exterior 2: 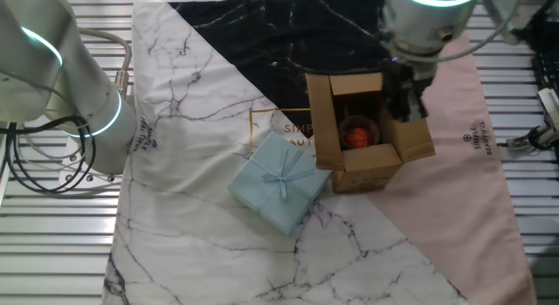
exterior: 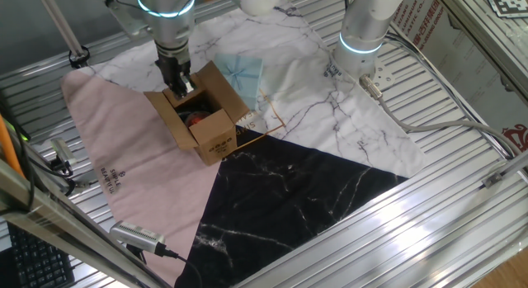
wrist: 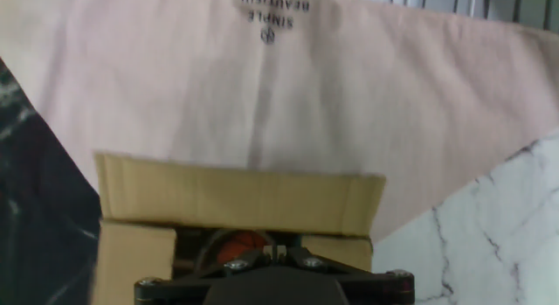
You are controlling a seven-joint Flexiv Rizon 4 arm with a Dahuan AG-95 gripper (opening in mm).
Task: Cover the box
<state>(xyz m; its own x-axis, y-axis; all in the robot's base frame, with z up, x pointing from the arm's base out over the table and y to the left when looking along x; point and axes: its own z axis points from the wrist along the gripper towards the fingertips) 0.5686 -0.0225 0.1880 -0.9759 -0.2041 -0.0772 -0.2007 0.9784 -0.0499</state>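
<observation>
Box, one fixed view: brown carton (exterior: 206, 115) sits on the patterned cloth (exterior: 272, 181) that covers the worktop, where the pink, white marble and black marble areas meet; its top is open, flaps spread, dark print on the near side.
Contents, one fixed view: something red and dark (exterior: 196, 117) lies inside.
Pincer, one fixed view: black pincer (exterior: 178, 83) is down at the box's far edge, over the flap there; I cannot tell whether the fingers are apart or together.
Box, the other fixed view: carton (exterior 2: 362, 130) stands open, with an orange-red round item (exterior 2: 356, 135) inside.
Neighbour, the other fixed view: pale blue gift box with a bow (exterior 2: 279, 181) lies just beside the carton on white marble.
Pincer, the other fixed view: pincer (exterior 2: 405, 97) is at the flap on the pink side.
Hand view: one raised cardboard flap (wrist: 236, 196) fills the middle, pink cloth with dark lettering behind it; the black fingers show at the bottom edge.
</observation>
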